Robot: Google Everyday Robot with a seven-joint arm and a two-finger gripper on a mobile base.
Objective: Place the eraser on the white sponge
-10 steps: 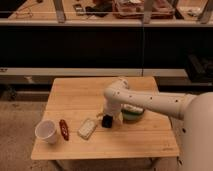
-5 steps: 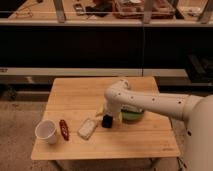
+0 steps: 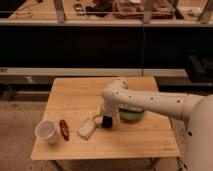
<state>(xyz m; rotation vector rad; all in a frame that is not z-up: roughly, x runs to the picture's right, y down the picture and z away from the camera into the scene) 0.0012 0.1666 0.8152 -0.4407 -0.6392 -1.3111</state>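
— Where is the gripper?
— The gripper (image 3: 106, 119) is low over the table (image 3: 150, 137), at the end of the white arm (image 3: 145, 100) that reaches in from the right. It is just right of the sponge (image 3: 87, 128) and just left of a green bowl (image 3: 131, 115).
— Is it clenched or released?
— It is released. At its tip there is a small black shape, which seems to be the eraser (image 3: 106, 123), but where the gripper ends and the block begins is not clear.
— Is the eraser on the sponge?
— No, it is just beside the right end of the sponge, not on top of it. Whether the two touch cannot be told.
— What else stands on the table?
— A white cup (image 3: 46, 131) near the front left corner, and a thin dark-red item (image 3: 64, 129) between the cup and the sponge. The sponge lies flat, a little slanted.
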